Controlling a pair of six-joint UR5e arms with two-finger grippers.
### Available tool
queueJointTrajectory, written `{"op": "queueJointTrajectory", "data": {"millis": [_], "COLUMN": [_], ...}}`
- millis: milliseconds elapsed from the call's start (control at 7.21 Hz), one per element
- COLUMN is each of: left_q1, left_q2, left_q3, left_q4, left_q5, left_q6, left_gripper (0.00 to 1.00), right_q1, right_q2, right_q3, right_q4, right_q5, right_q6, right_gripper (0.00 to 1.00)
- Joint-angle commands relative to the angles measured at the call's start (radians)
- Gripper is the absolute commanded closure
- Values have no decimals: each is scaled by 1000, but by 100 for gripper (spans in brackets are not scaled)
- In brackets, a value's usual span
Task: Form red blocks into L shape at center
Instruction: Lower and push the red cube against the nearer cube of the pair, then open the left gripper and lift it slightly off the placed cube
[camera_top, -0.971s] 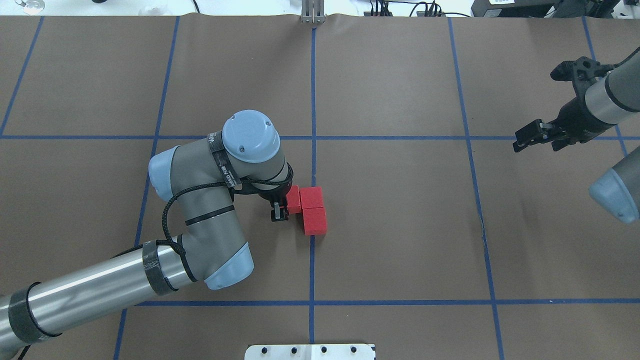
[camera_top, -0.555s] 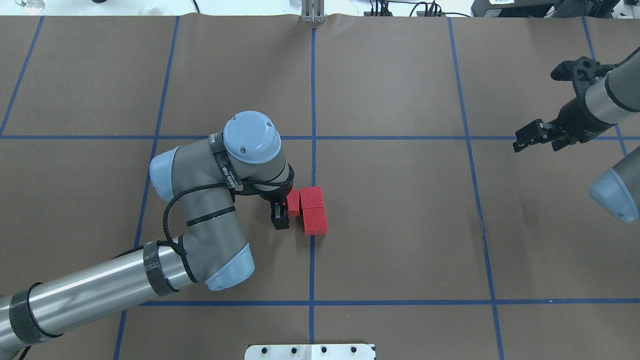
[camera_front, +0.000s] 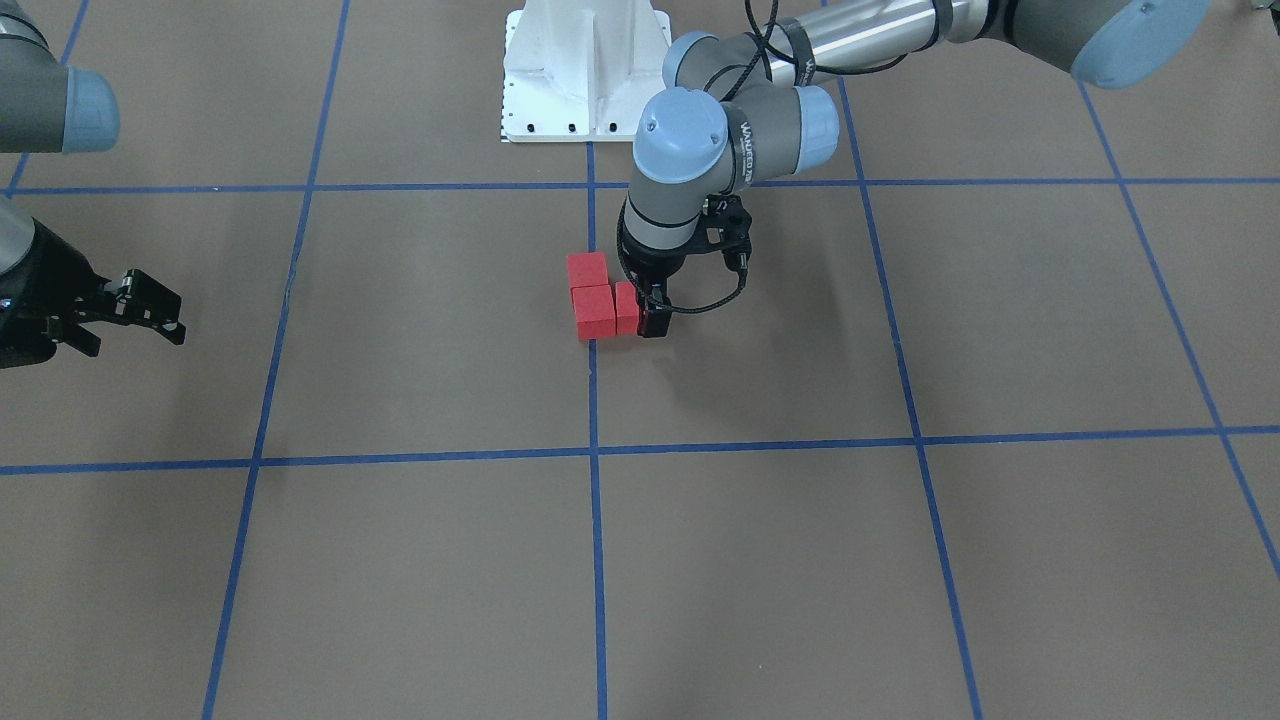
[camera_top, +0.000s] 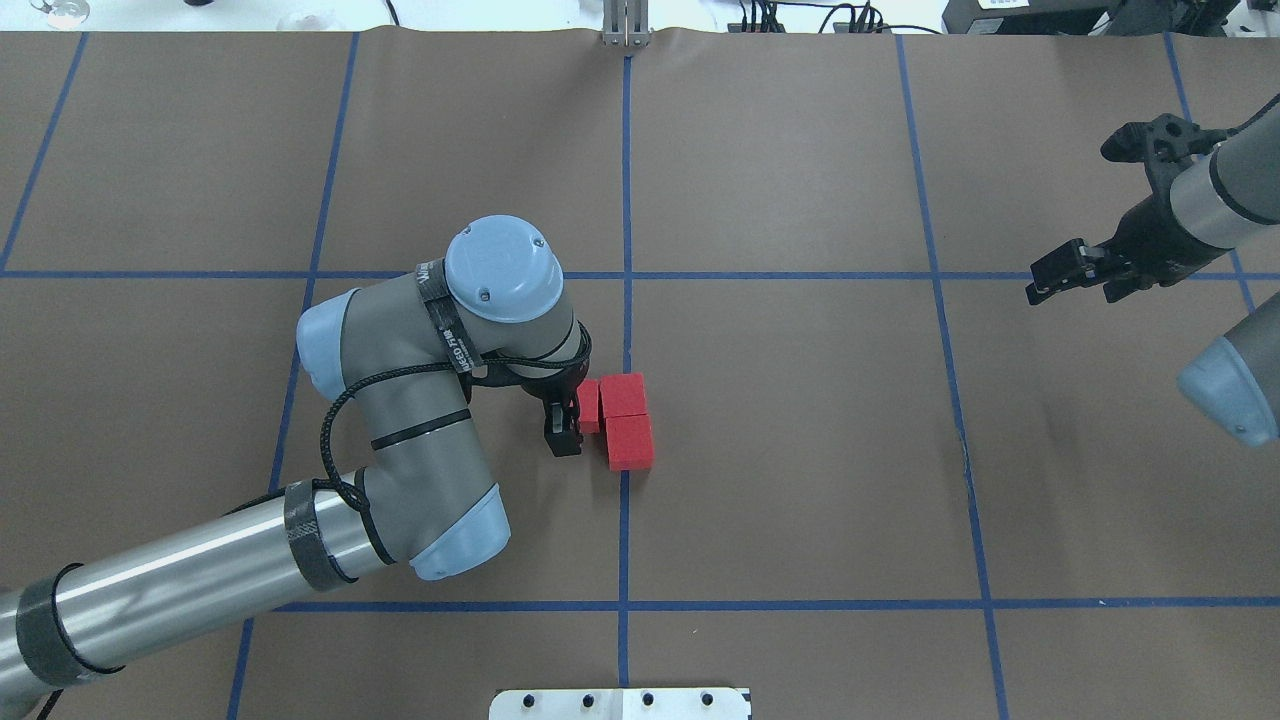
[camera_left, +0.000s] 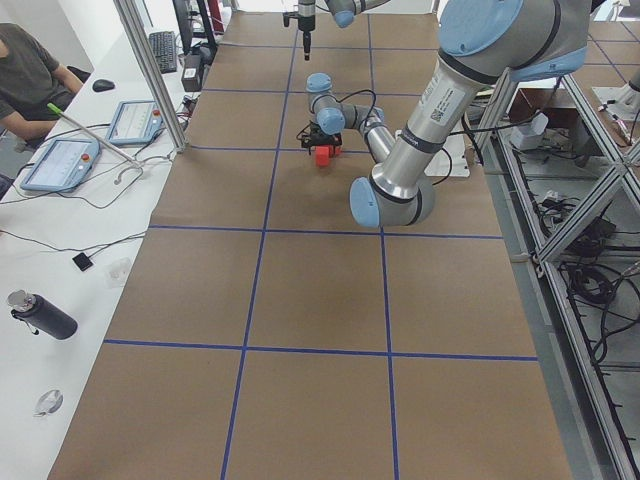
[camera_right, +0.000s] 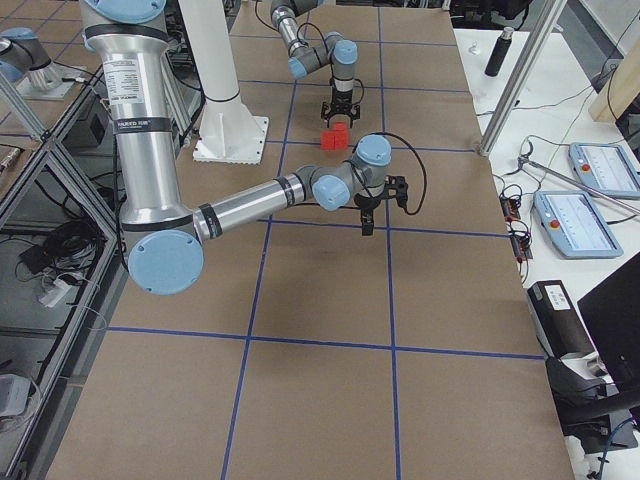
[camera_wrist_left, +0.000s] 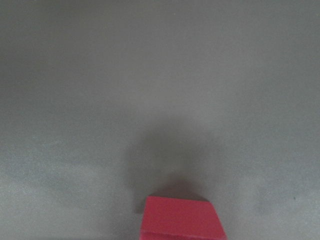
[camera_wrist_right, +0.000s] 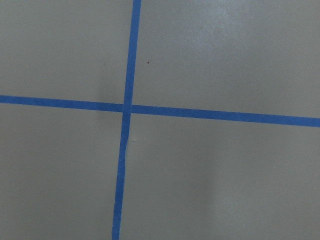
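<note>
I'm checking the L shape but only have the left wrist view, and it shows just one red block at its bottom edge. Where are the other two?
Observer: Overhead, two red blocks sit touching in a row on the central blue tape line.
Operator: And the one I see?
Observer: That third block sits beside the farther one, on the robot's left, next to the left gripper. Together they make an L.
Operator: Is the right arm close?
Observer: No. The right gripper hangs far off to the right, holding nothing.

Your overhead view looks down from behind the robot (camera_top: 620, 703); your front view faces it from across the table (camera_front: 900, 560). Both share the red blocks (camera_top: 628, 440).
</note>
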Motion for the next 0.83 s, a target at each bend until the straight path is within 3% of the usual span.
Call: {"op": "queueJointTrajectory", "data": {"millis": [0, 694], "left_q1": [-6, 22], "left_q2": [44, 109], "left_q3": [-45, -91], "left_q4": [1, 3], "left_q5": [-1, -1], "left_q6": [3, 3], "left_gripper": [0, 0], "right_q1": [0, 2], "right_q2": [0, 0], "right_q3": [-1, 7], "right_q4": [0, 0], "right_q5": [0, 0], "right_q6": [-1, 1], "right_gripper": [0, 0]}}
